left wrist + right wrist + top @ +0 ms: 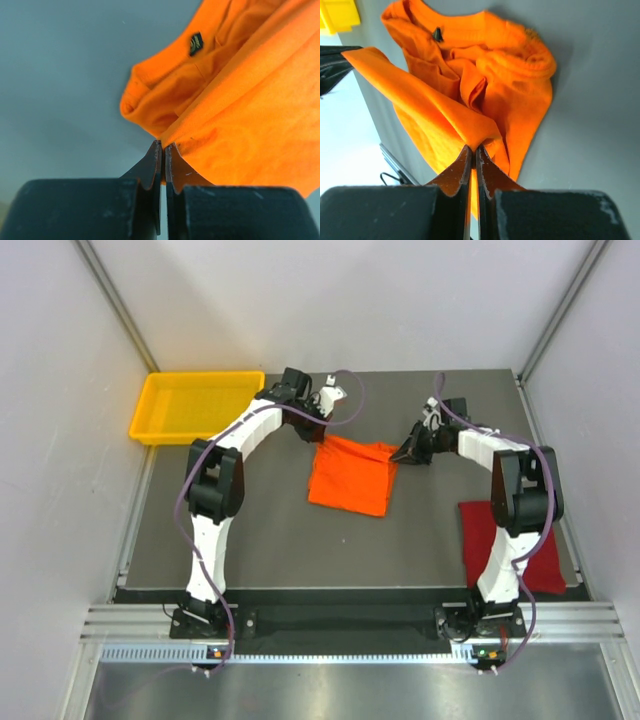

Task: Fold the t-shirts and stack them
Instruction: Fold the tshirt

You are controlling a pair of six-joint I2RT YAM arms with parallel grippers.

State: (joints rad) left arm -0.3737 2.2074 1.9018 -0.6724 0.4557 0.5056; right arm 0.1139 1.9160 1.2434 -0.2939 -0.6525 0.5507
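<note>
The orange t-shirt (350,474) hangs mid-table, held up by its far edge between both grippers. My left gripper (322,430) is shut on its far left corner; in the left wrist view the orange t-shirt (240,110) is pinched at the gripper's tips (163,146). My right gripper (404,453) is shut on the far right corner; in the right wrist view the orange t-shirt (470,95) bunches at the gripper's tips (473,148). The dark red t-shirt (484,536) lies flat at the near right, partly hidden by the right arm.
A yellow plastic tray (193,405) sits at the far left corner, just left of the left arm, and shows in the right wrist view (337,15). White walls close in on both sides and at the back.
</note>
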